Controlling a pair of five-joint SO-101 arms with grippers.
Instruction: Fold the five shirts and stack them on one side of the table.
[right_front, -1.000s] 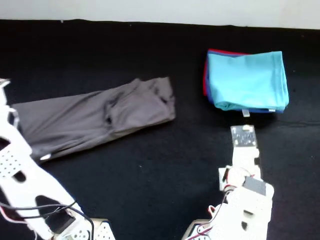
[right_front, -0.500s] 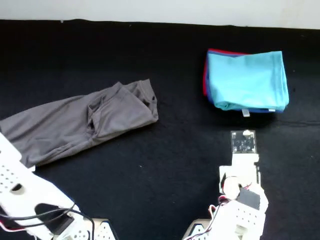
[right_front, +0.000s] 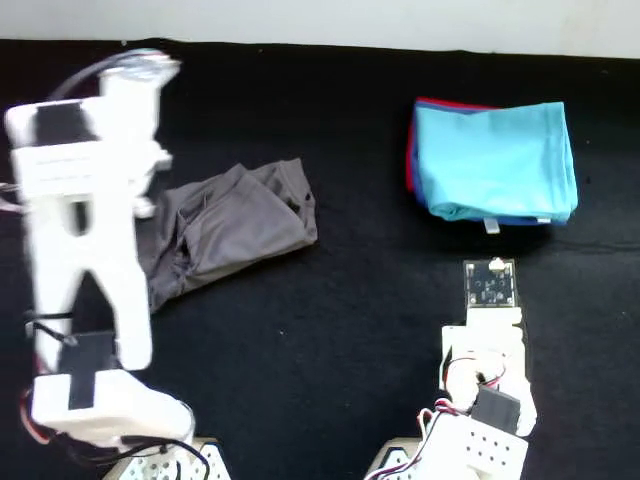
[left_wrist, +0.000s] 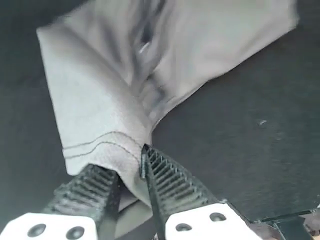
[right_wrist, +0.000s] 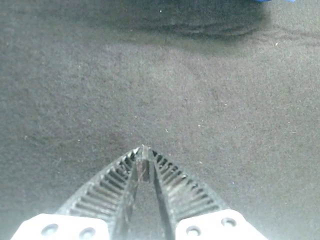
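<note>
From above, the left arm (right_front: 85, 200) stands raised over the near end of the grey shirt (right_front: 235, 220). The shirt lies crumpled and half-folded on the black table (right_front: 330, 330), trailing away from that arm toward the middle. Well apart from it, straight ahead of the right arm (right_front: 485, 370), sits the stack of folded shirts (right_front: 495, 160), with light blue on top and red and darker blue edges showing beneath. A small white tag (right_front: 491, 226) pokes out of the stack's side nearest that arm. Any print on it is too small to read, and no other writing is legible.

At the left wrist, the left gripper (left_wrist: 131, 167) is clamped on a stitched hem edge of the grey shirt (left_wrist: 115, 75), with cloth pinched between the ribbed fingers (left_wrist: 170, 182). The rest hangs and spreads beyond the tips in loose wrinkles. The shirt looks light, limp and not fragile. It will probably drape, bunch and drag across the table rather than keep any shape, so a hem or corner seems the soundest hold, and a second hold would help to spread it flat.

At the right wrist, the right gripper (right_wrist: 144, 156) has its fingers pressed together with nothing between them, over bare table (right_wrist: 210, 90).
</note>
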